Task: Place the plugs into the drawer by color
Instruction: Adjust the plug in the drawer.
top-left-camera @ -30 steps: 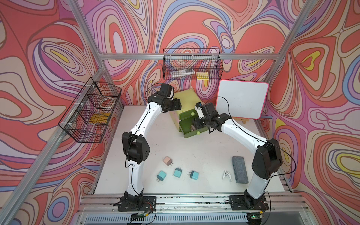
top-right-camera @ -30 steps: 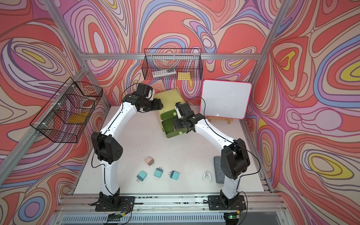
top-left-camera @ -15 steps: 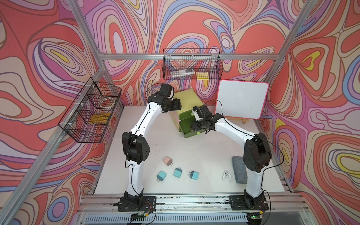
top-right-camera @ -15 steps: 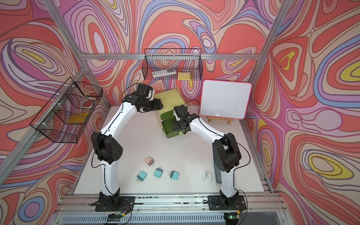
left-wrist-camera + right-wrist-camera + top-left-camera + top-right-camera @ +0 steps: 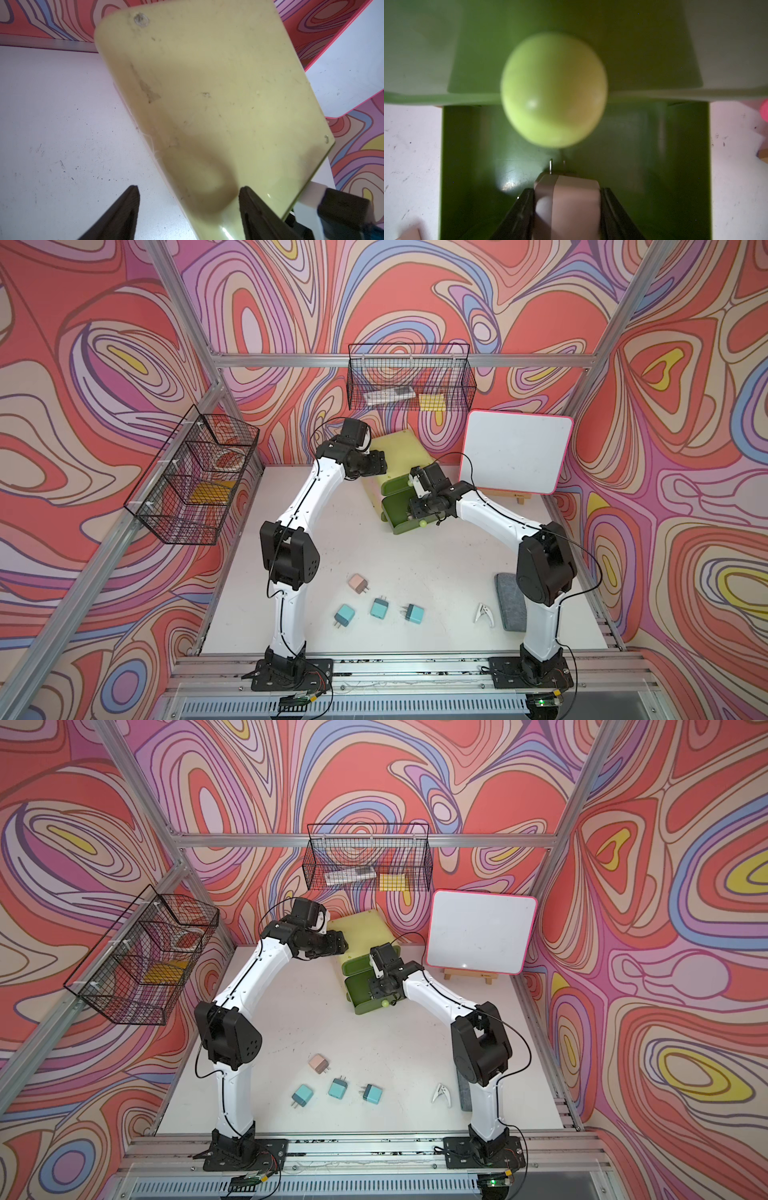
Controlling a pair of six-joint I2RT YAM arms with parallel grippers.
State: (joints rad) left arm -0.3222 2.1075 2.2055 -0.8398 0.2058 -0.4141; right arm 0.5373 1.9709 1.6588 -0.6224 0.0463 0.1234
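Observation:
The yellow-green drawer chest point(image 5: 399, 450) point(image 5: 361, 928) stands at the back, with two dark green drawers pulled out. My right gripper point(image 5: 568, 193) point(image 5: 415, 510) is shut on a dusty pink plug point(image 5: 575, 199), prongs forward, low inside the longer open drawer point(image 5: 471, 166) point(image 5: 359, 992), just below a pale green ball knob point(image 5: 554, 89). My left gripper point(image 5: 188, 189) point(image 5: 380, 460) is open, its fingers astride the chest's top edge point(image 5: 207, 93). On the table near the front lie one pink plug point(image 5: 357, 583) point(image 5: 318, 1063) and three teal plugs point(image 5: 344, 615) point(image 5: 379, 608) point(image 5: 414, 613).
A white clip point(image 5: 482, 612) and a grey pad point(image 5: 509, 601) lie front right by the right arm's base. A pink-framed whiteboard point(image 5: 515, 456) stands on a small easel right of the chest. Black wire baskets hang on the back wall point(image 5: 409, 383) and the left wall point(image 5: 195, 481).
My right gripper has shifted slightly over the open drawer and its jaws have narrowed round the pink plug. The left arm and the plugs on the table have not moved.

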